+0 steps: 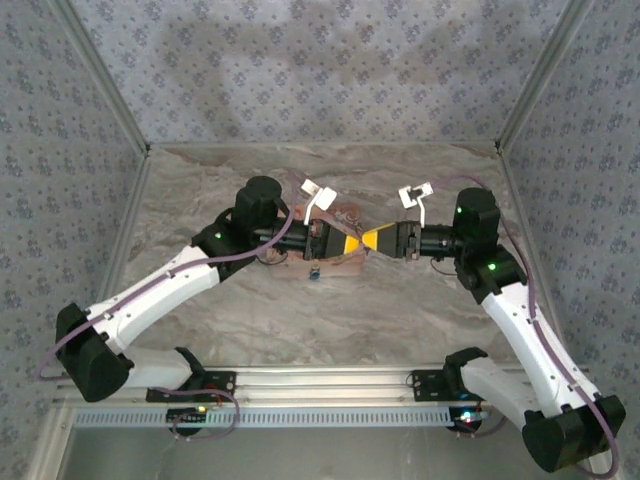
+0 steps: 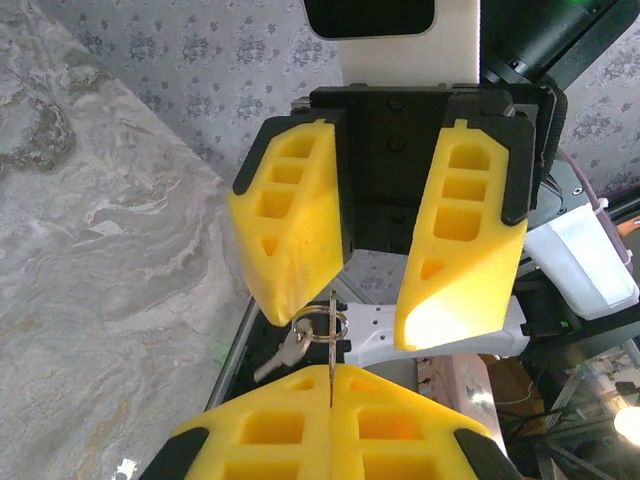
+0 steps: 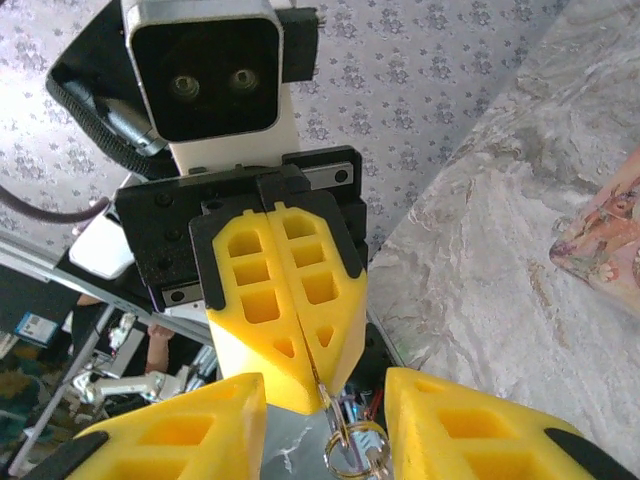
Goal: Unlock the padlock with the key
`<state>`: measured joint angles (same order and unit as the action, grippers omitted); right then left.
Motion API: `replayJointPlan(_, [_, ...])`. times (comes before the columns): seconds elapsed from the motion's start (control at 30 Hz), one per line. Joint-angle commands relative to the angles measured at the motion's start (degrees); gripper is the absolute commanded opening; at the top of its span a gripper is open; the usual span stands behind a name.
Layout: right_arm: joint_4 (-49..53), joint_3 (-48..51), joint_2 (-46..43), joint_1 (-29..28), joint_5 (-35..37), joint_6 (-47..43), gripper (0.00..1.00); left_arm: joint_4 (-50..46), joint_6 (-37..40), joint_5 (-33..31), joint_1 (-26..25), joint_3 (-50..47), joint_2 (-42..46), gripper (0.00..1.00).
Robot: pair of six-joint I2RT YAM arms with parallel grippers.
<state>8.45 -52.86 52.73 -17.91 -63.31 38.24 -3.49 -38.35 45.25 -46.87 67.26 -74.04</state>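
My left gripper (image 2: 330, 385) is shut on a thin metal key (image 2: 331, 340), which stands edge-on out of its yellow fingertips. A key ring (image 2: 322, 326) with a second small key (image 2: 283, 353) hangs from it. My right gripper (image 3: 325, 388) faces the left one tip to tip, jaws open on either side of the key ring (image 3: 357, 452), touching nothing I can see. In the top view both grippers meet over the table's middle, left gripper (image 1: 357, 241) and right gripper (image 1: 373, 240). A tiny bluish padlock (image 1: 313, 272) lies just below them, by the pink box (image 1: 345, 263).
The pink illustrated box (image 3: 605, 235) lies on the marble tabletop (image 1: 400, 310). Patterned walls close the back and both sides. Cables loop off both wrists near the grippers. The metal rail with the arm bases (image 1: 330, 385) runs along the near edge.
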Motion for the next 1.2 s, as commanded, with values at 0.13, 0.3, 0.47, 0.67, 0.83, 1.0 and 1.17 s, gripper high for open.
replayJointPlan(0.13, [2.7,-2.1,-0.2,-0.7,-1.2,-1.7,0.22,-0.2,1.1,0.2,0.5,0.9,1.0,0.00])
replayJointPlan(0.3, [4.7,-2.7,-0.3,-0.8,-1.3,-4.0,0.06,-0.3,1.1,0.1,0.6,0.7,1.5,0.00])
replayJointPlan(0.47, [5.8,-3.1,-0.8,-1.0,-2.1,-5.5,0.00,-0.7,1.5,0.0,0.7,0.7,1.8,0.00])
replayJointPlan(0.67, [8.2,-3.5,-1.4,-2.2,-2.2,-8.1,0.00,-1.8,1.9,-0.5,1.3,1.6,1.7,0.00])
replayJointPlan(0.83, [8.9,-3.5,-2.0,-1.5,0.6,-7.7,0.00,-2.4,1.9,-1.6,1.5,2.0,1.9,0.01])
replayJointPlan(1.0, [8.6,-2.8,-2.3,0.3,5.5,-6.8,0.00,-4.0,0.7,-8.9,2.7,-2.4,6.1,0.48])
replayJointPlan(1.17, [10.1,-3.0,-1.5,0.4,13.2,-8.6,0.00,-9.9,0.6,-18.1,2.6,-8.4,11.3,0.65])
